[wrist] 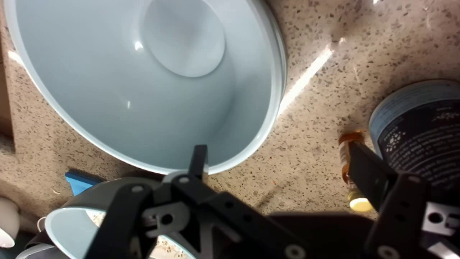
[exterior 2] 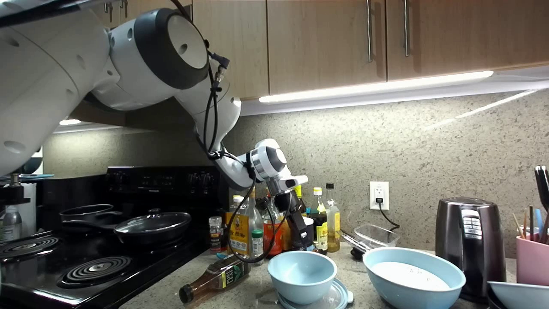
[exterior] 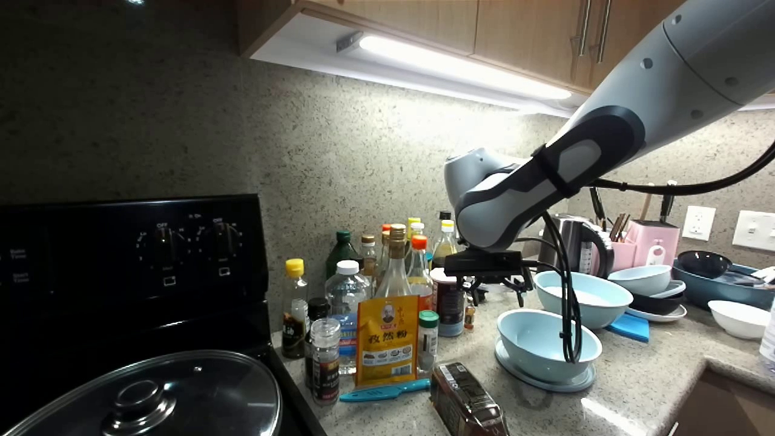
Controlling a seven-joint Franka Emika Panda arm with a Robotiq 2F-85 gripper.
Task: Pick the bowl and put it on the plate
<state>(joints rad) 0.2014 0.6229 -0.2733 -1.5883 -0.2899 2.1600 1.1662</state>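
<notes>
Bowl [exterior: 539, 351]: pale blue-green, glossy, upright; sits on the plate in both exterior views.
Plate [exterior 2: 339, 294]: round, pale blue, low rim; under the bowl, a strip of it showing to the right in an exterior view, small tab at its edge.
Gripper [wrist: 282, 162]: fingers [wrist: 370, 169] spread wide, speckled counter [wrist: 302, 158] and part of the bowl's rim showing in the gap. One finger crosses the rim in the wrist view; cannot tell whether it touches.
Arm [exterior: 581, 151]: reaches in from upper right in an exterior view, cables hanging across the bowl.
Larger bowl [exterior 2: 411, 274]: pale blue, something white inside; near the task bowl, to its right.
Kettle [exterior 2: 470, 244]: dark, upright, right of and beyond the larger bowl.
Bottles [exterior: 396, 284]: grouped along the far side, left of the bowl; yellow packet [exterior: 387, 339] standing in front.
Brown bottle [exterior 2: 221, 277]: on its side, left of the bowl, cap to the near left.
Small orange bottle [wrist: 345, 154]: yellow cap, partly behind a finger in the wrist view; just beside a dark canister [wrist: 424, 133].
Stove [exterior 2: 47, 271]: black, far left; lidded pan [exterior 2: 153, 229] on it.
</notes>
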